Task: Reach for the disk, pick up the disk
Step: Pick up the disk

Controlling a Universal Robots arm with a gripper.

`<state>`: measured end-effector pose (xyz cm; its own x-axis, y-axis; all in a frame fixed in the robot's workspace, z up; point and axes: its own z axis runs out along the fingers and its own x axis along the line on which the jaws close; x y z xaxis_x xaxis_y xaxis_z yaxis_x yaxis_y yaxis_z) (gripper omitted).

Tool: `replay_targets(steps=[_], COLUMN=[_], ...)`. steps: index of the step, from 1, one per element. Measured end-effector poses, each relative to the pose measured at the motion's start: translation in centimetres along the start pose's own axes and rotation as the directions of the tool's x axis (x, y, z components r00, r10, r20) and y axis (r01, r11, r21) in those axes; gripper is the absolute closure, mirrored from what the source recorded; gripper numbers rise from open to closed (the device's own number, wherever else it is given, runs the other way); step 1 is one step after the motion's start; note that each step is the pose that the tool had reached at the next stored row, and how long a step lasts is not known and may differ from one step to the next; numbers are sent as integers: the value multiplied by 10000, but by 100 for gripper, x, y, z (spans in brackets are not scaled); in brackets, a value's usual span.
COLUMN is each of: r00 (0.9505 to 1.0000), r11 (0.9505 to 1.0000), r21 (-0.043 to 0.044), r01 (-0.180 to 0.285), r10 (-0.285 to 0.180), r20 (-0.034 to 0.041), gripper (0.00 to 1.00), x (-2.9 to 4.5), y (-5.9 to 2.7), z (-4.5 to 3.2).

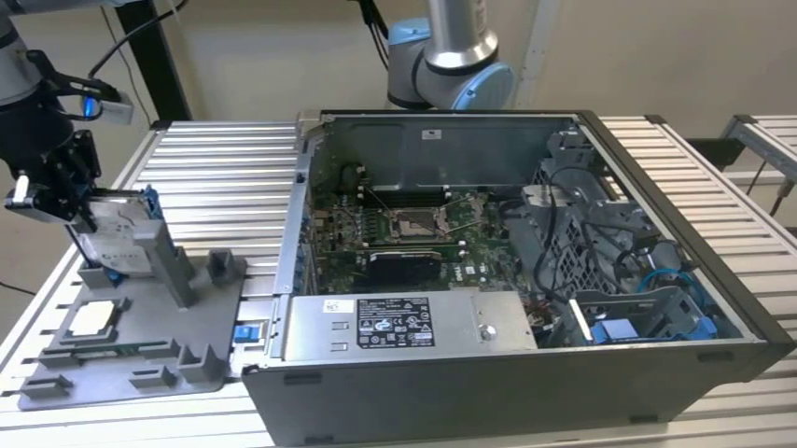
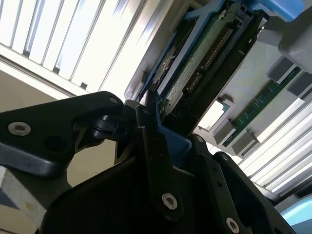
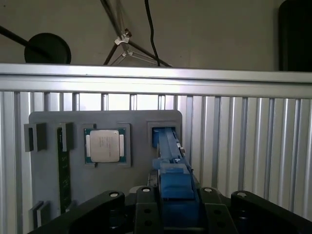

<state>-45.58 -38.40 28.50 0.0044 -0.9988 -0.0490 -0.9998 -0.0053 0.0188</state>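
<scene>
Disk (image 1: pixel 122 233) stands on edge in a slot at the grey tray's (image 1: pixel 137 369) far corner, by the surface's (image 1: pixel 212 168) edge. Hand (image 1: pixel 88 219) sits right above it, fingers (image 3: pixel 146 209) straddling its top edge, apparently clamped on the blue bracket (image 3: pixel 175 187).

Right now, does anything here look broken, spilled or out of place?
Nothing looks damaged or spilled. The computer case lies open on its side, and the disk stands on edge in the grey tray with the gripper at it.
</scene>
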Motion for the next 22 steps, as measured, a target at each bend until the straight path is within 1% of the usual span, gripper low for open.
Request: replay_targets(steps=[4,12,18,22], r00=[10000,10000,10000,10000], r11=[10000,10000,10000,10000], r21=[-1,-7,2,-2], r01=[0,0,-1,0], r10=[0,0,1,0], r20=[-1,-6,-1,-4], gripper=[100,100,100,100], x=[1,6,10,11], y=[0,-2,-4,-4], z=[10,114,217,227])
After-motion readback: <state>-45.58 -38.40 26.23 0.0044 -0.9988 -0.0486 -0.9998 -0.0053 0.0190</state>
